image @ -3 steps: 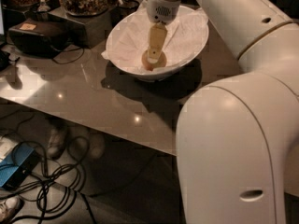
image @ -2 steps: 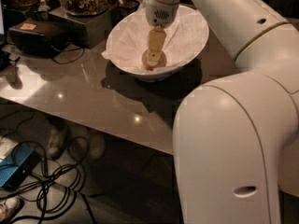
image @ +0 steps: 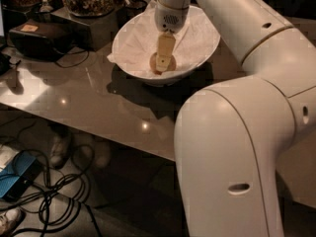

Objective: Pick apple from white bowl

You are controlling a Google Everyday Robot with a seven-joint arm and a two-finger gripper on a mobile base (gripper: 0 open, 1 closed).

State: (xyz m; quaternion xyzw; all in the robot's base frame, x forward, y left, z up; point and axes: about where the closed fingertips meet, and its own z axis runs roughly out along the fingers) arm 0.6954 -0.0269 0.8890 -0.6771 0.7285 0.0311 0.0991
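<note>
White crinkled paper [image: 136, 43] lines the bowl [image: 210, 46] on the grey counter [image: 98, 107], and right at the bottom sits the apple [image: 154, 64], small and yellowish, peeking out from behind the claw [image: 164, 62]. We're at the grasp itself, by our reading: the claw is down in the bowl, directly over the apple and apparently at its level. Has it pinched the fruit or not? We can't tell from this angle. The arm [image: 237, 28] reaches in from the right, over the bowl's far rim, and its wrist points almost straight down into the middle. The next move calls for a firm hold on the apple, then a clean vertical lift that clears the paper and the flaring sides without dragging the bowl along.
</note>
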